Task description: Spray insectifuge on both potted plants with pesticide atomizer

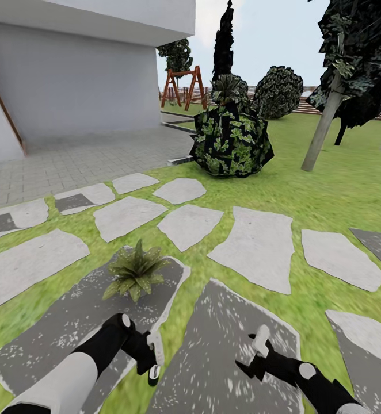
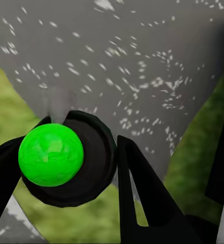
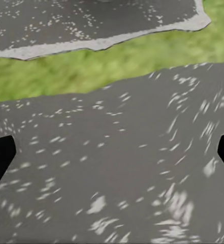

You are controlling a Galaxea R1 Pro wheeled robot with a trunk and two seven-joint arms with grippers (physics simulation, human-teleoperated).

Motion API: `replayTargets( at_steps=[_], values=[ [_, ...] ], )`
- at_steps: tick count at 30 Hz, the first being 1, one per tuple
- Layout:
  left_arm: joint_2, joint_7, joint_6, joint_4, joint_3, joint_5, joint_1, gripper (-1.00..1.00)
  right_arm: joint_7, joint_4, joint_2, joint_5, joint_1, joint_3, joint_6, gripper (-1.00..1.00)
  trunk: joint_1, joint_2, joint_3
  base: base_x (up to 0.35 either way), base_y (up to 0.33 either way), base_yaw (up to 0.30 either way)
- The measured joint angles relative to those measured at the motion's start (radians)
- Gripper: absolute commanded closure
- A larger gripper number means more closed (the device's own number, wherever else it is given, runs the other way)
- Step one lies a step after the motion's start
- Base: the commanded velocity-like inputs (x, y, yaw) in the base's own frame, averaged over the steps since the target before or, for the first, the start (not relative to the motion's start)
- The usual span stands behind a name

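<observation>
Grey paving under me; potted plant (image 1: 135, 272) just beyond my left gripper (image 1: 153, 359), grasping the pesticide atomizer (image 2: 51, 154); right gripper (image 1: 258, 351) spread, empty. Spraying from here could miss the far leaves.

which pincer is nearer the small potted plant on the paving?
Left. The left pincer sits just below the potted plant in the head view; the right pincer is farther off to its right.

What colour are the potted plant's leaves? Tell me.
Green with paler tips, on the potted plant; clearest in the head view.

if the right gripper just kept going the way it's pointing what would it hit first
Most likely the dark grey paving stone right beneath it. The right gripper looks open and points down at that slab, with nothing between them; how far off it is cannot be judged.
</observation>
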Motion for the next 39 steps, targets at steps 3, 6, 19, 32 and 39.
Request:
replayTargets(
  at_steps=[3,6,19,32,39],
  values=[
    [-0.003,-0.011,-0.003,0.002,-0.027,-0.007,0.000,1.00,0.045,-0.013,0.001,0.006,-0.006,0.002,0.000,-1.00,0.000,0.000,0.000,0.000,0.000,0.000],
    [-0.005,-0.018,-0.004,0.003,-0.086,-0.007,0.000,1.00,0.132,-0.049,0.004,0.007,-0.006,0.002,-0.001,1.00,0.000,0.000,0.000,0.000,0.000,0.000],
    [-0.054,-0.014,-0.002,0.003,-0.121,-0.012,0.002,1.00,0.344,-0.167,0.067,0.008,-0.008,0.003,0.033,1.00,0.000,0.000,0.000,0.000,0.000,0.000],
    [-0.091,-0.007,0.011,-0.008,-0.179,-0.024,0.002,1.00,0.348,-0.169,0.143,0.009,-0.008,0.004,0.033,1.00,0.000,0.000,0.000,0.000,0.000,0.000],
    [-0.104,0.015,0.011,-0.015,-0.177,-0.017,0.001,1.00,0.348,-0.169,0.160,0.009,-0.008,0.005,0.033,1.00,0.000,0.000,0.000,0.000,0.000,0.000]
  ],
)
